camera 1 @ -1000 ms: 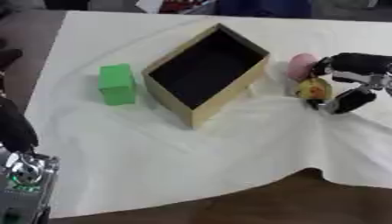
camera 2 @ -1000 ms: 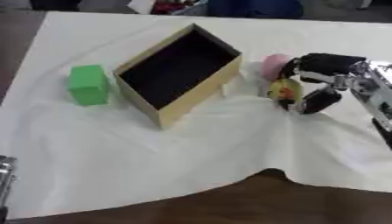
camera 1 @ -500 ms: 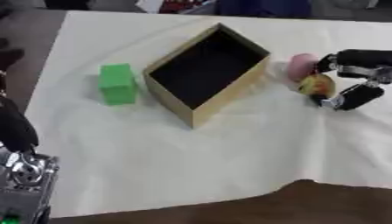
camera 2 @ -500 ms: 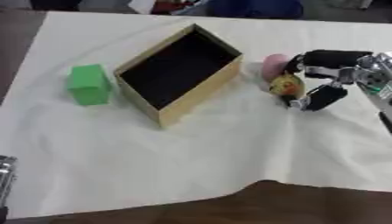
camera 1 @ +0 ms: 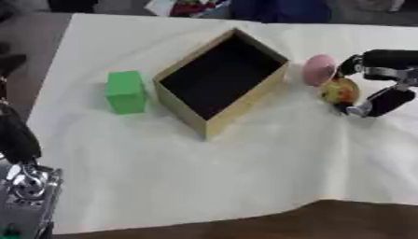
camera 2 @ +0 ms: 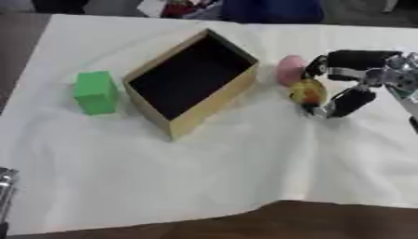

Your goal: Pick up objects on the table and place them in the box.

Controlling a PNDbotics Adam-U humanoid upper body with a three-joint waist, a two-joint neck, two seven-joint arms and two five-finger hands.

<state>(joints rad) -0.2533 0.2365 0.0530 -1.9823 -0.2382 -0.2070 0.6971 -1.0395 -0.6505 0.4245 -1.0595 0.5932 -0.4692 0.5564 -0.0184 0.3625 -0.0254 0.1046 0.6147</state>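
Observation:
An open cardboard box [camera 1: 247, 106] with a dark inside stands askew in the middle of the white cloth. A green block [camera 1: 127, 92] stands left of it. Right of the box lie a pink rounded object [camera 1: 318, 69] and, just below it, a yellow and red fruit [camera 1: 340, 91]. My right hand [camera 1: 390, 59] comes in from the right. Its fingers curl over the top of the fruit and its thumb [camera 1: 382, 101] closes in under it. My left hand [camera 1: 24, 186] shows as a silver shape in the lower left corner, away from everything.
The white cloth [camera 1: 245, 177] covers the table and wrinkles around the fruit. The dark table edge [camera 1: 326, 219] shows along the bottom right. Coloured items lie beyond the cloth's far edge [camera 1: 188, 7].
My right hand has risen slightly. The box, the green block and the pink object have stayed put.

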